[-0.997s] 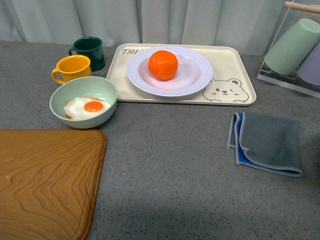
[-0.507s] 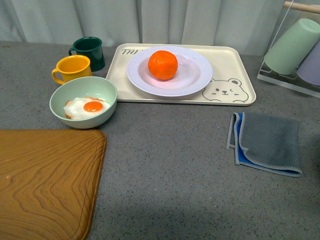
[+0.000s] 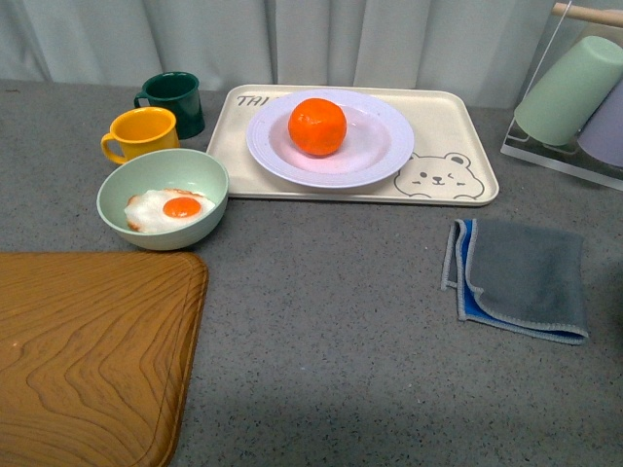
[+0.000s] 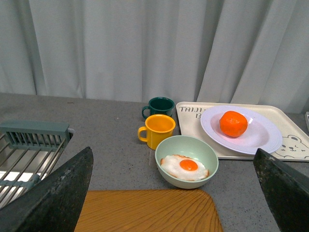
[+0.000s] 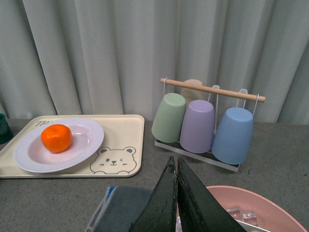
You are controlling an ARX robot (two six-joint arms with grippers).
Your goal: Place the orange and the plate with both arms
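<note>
- Currently, the orange [image 3: 317, 126] is being carried by the plate [image 3: 384, 146], slightly toward the robot's left of its centre, and the plate is being carried by the cream bear tray [image 3: 458, 122] at the far side of the table [image 3: 331, 321].
- Only a sliver of the right arm is being shown in the front view, so the step in hand is being judged as the approach, with nothing grasped yet.
- The left gripper [image 4: 174, 193] is being held released, with its 2 fingers spread wide at the edges of its wrist view.
- The right gripper [image 5: 176, 193] is being held clenched, its 2 fingers touching along their length and pinching nothing.
- Ideally, the orange is being taken from above by 1 arm while the plate's rim is being pinched by the other, so the fruit is not being rolled off.
- The pale green bowl [image 3: 163, 197] and yellow mug [image 3: 142, 133] are being kept clear of on the left side.
</note>
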